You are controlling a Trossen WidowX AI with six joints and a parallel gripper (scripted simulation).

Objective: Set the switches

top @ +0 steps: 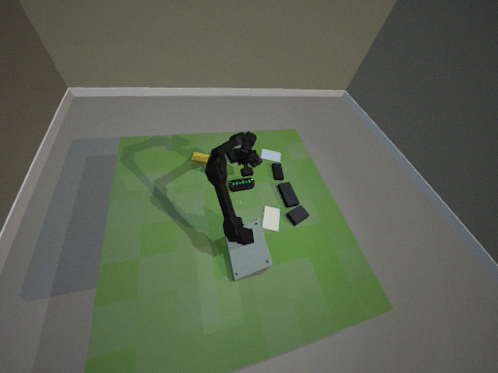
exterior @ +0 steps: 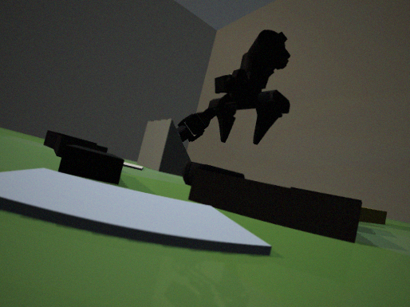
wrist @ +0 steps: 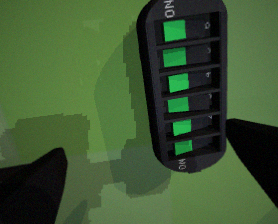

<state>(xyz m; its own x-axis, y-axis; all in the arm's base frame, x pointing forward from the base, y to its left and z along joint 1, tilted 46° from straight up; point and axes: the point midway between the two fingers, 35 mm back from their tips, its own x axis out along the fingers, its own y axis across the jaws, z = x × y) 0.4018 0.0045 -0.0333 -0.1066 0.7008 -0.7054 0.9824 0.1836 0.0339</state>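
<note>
The dark grey controller unit (top: 241, 187) (wrist: 187, 85) sits flat on its base on the green mat (top: 160, 245), switches facing up. In the wrist view its six rocker switches run in a row, each with its green end on the left; I cannot tell which ends are pressed down. My gripper (top: 250, 162) (exterior: 240, 139) (wrist: 146, 141) is open wide and empty. It hangs well above the mat, over the low-numbered end of the unit. One finger is out over bare mat, the other is past the unit's far side.
A small dark block lies near the unit. A white plate (top: 270, 155) (exterior: 120, 210), a yellow block (top: 200, 157) and several dark modules (top: 288, 194) lie around it. Another white plate (top: 271, 218) lies by the grey arm base (top: 249, 257).
</note>
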